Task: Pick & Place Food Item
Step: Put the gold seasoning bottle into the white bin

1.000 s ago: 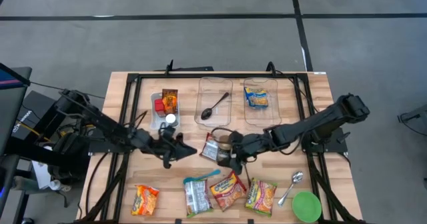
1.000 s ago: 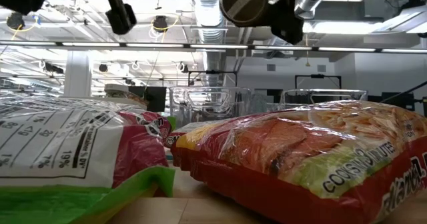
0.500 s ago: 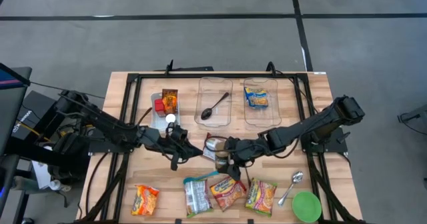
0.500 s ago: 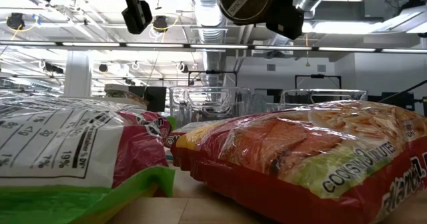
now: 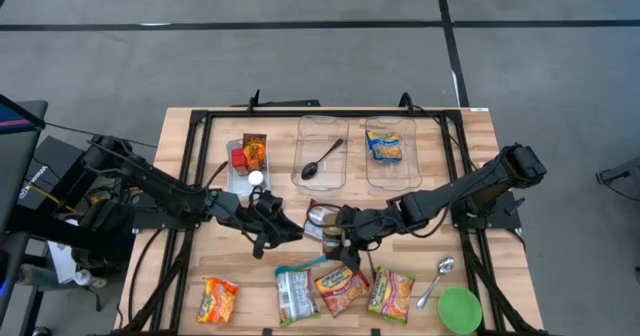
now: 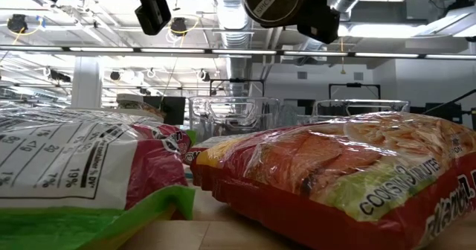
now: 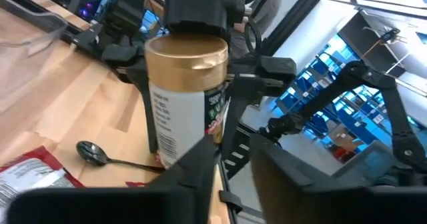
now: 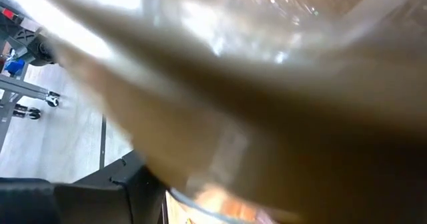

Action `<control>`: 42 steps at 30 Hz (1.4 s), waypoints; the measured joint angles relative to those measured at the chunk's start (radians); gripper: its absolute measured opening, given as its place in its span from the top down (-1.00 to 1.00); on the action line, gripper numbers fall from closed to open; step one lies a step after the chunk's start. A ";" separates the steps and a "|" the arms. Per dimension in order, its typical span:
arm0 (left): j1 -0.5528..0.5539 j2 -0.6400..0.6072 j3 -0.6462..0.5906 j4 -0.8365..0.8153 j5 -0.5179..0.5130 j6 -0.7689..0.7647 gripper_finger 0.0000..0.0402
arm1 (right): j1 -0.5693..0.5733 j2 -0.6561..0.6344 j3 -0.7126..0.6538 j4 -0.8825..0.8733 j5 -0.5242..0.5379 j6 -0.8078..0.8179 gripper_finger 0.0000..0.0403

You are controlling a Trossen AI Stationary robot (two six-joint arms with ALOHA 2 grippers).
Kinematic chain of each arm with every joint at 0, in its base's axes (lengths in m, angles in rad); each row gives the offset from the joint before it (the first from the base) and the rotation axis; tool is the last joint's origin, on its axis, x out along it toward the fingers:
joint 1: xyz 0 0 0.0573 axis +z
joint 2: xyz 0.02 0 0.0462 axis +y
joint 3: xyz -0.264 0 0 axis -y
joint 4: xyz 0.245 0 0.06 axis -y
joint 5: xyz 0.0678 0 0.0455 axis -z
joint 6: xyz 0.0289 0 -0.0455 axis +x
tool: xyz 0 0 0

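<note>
A gold-lidded white plastic jar [image 5: 332,238] is held above mid-counter [image 5: 180,176], three clear plastic bins [image 5: 322,151] behind it, crinkly noodle packets [image 5: 340,288] in front.

Two dark jointed arms; black cabling

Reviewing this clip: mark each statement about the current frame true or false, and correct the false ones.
1. The right gripper holds a jar with a gold lid above the table. True.
2. A black spoon lies in the middle clear tray. True.
3. The green bowl sits at the table's far left corner. False: it sits at the near right corner, beside a metal spoon.
4. The left gripper grips a noodle packet. False: it holds nothing and points at the jar.
5. The right-hand clear tray is empty. False: it holds a yellow and blue packet.
</note>
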 joint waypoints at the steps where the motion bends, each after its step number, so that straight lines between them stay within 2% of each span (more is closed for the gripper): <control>1: 0.000 0.000 0.000 0.000 0.001 -0.010 0.43 | 0.000 0.000 0.000 0.000 0.000 0.000 -0.40; 9: 0.000 0.000 -0.001 -0.017 -0.041 -0.046 -0.47 | 0.000 0.000 0.000 0.001 0.000 0.000 -0.40; 12: 0.006 0.000 -0.001 -0.016 -0.060 -0.043 -0.70 | 0.000 0.000 0.000 0.005 0.000 0.000 -0.40; 15: 0.015 0.000 -0.001 -0.015 -0.063 -0.040 -0.84 | 0.000 0.000 0.000 0.009 0.000 0.000 -0.40; 19: 0.016 0.000 -0.001 -0.015 -0.068 -0.038 -0.90 | 0.000 0.000 -0.001 0.012 0.000 0.000 -0.40; 29: 0.021 0.016 -0.001 -0.005 -0.094 -0.037 -0.89 | 0.000 0.000 -0.001 0.018 -0.002 0.008 -0.40; 39: 0.072 0.129 -0.001 0.176 -0.049 -0.037 -0.88 | -0.047 0.000 -0.002 0.055 -0.050 0.009 -0.40; 42: 0.078 0.153 0.017 0.183 -0.025 -0.037 -0.88 | -0.055 0.000 -0.002 0.056 -0.057 0.010 -0.40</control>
